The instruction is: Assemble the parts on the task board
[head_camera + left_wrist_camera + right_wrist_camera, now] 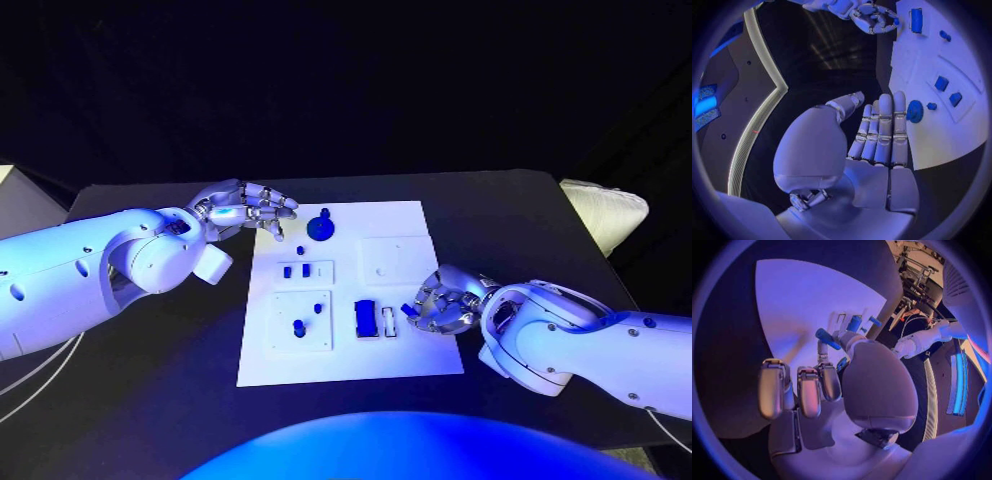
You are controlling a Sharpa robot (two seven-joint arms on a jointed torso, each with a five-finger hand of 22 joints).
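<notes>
Head view: the white board (351, 290) is lying in the middle of the black table (548, 215), carrying several blue parts: a round knob (320, 227) near its far edge, two small blocks (296, 270) in a square recess, a small peg piece (299, 328) in the recess below, and a larger rectangular block (366, 317) near the right hand. The left hand (245, 211) is hovering at the board's far left corner, fingers loosely curled and holding nothing visible. The right hand (447, 300) is held up over the board's right edge with its fingers curled in around something blue.

Left wrist view: the left hand (873, 140) is showing straight fingers (882, 127) lying side by side, with nothing between them and the thumb. The knob (914, 111) is sitting just past the fingertips, apparently untouched.

Right wrist view: the right hand (826, 385) is pinching a short blue peg (827, 338) between the thumb and a finger, the remaining fingers (773, 387) bent downward. The board (804, 300) is lying beyond it.

Procedure, as a judgement: the step in hand appears to be seating the peg. Keep the pinch firm, align the peg lengthwise over its slot before lowering, and descend slowly so it is not jamming against the slot's edge. Keep the left hand away from the knob unless it is bracing the board
</notes>
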